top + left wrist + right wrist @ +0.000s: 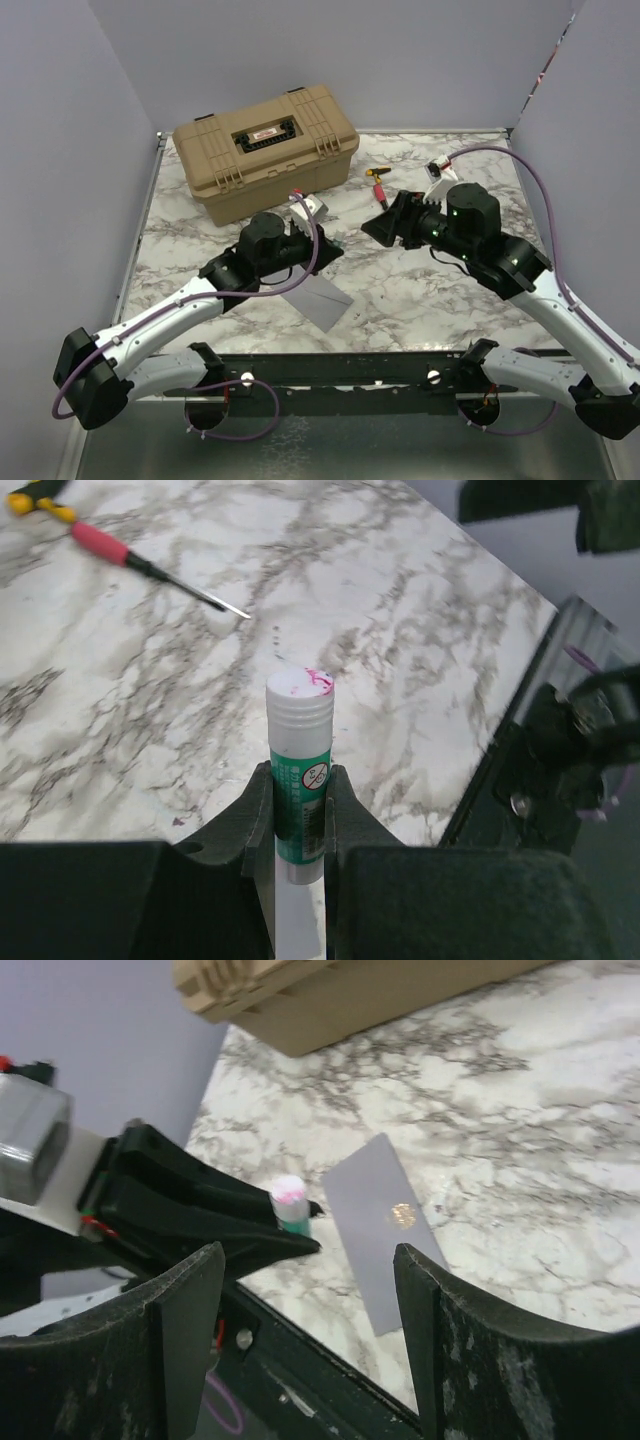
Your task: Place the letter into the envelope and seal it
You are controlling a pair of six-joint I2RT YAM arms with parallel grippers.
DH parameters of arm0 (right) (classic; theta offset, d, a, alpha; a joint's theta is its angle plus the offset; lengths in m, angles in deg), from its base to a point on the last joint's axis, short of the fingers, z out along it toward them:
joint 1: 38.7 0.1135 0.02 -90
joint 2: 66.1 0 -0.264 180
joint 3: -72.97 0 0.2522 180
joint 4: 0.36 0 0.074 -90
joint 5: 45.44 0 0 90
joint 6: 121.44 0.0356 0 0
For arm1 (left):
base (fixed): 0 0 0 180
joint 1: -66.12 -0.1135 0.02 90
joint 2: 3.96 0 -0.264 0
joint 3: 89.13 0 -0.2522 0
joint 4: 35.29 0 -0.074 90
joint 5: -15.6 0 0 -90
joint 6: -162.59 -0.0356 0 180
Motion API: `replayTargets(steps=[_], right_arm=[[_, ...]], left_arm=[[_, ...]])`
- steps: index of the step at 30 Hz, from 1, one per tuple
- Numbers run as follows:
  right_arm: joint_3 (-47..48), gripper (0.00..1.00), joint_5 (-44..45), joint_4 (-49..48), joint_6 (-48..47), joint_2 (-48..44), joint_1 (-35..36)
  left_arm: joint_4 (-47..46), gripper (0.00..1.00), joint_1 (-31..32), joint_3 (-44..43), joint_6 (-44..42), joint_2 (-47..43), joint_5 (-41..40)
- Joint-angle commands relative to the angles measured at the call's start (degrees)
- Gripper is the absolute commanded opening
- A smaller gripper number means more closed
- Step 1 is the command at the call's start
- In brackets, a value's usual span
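**A:** The left fingers (245, 825) are clenched on a green plastic glue stick (299, 775), its white, pink-smeared cap pointing out past the fingertips; the right fingers (190, 1330) stand released, with nothing between them.

**B:** And the task's things?

**A:** The flat grey-lilac paper envelope (325, 302) lies on the marbled table (450, 290) close to its near edge, partly beneath the left arm; the pale tan paper letter shows in no view, so I cannot tell whether it is already inside; nor can I tell how the flap lies.

**B:** Which way from the fingers?

**A:** Just to the near side of the left fingers and below them; from the right fingers it lies left and nearer, well apart; the left arm is plainly the closer one.

**B:** Its long axis?

**A:** Seen from the right wrist, it runs from the near edge away toward the tan plastic case (265, 150), aslant to the table edge.

**B:** So what does the next move turn on?

**A:** My judgement: the cap has to come off before any sealing; the right fingers face the stick's cap end, so they seem placed to take it.
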Motion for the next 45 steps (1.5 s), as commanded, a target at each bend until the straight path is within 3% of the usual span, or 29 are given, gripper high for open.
replayTargets(steps=[1,8,19,27,39,41,43,45], right_arm=[[-3.11,0.72,12.17,3.93,2.53,0.92,0.28],[-7.21,0.68,19.11,5.75,6.74,2.02,0.29],[-10.78,0.67,18.45,5.88,8.99,-0.85,0.29],[-11.89,0.67,17.83,5.66,9.95,-1.93,0.34],[-11.83,0.67,16.53,7.40,10.50,-2.27,0.27],[-11.40,0.67,16.57,8.02,10.37,-2.37,0.26],[-10.90,0.69,16.69,8.57,9.63,-2.37,0.31],[-10.02,0.78,17.02,9.55,8.28,-2.39,0.31]], left_arm=[[-3.53,0.00,0.23,2.27,11.49,1.59,-20.91],[3.77,0.00,0.23,-5.01,18.53,17.20,-34.93],[8.96,0.03,0.31,-17.42,21.46,41.34,-43.79],[10.74,0.22,0.32,-17.95,22.36,46.70,-45.50],[11.43,0.47,0.39,-17.98,21.53,44.44,-45.29],[11.44,0.54,0.42,-18.19,20.74,42.89,-44.71],[11.63,0.72,0.41,-18.54,19.51,39.88,-43.72],[12.18,0.82,0.41,-18.77,18.64,36.15,-43.93]])
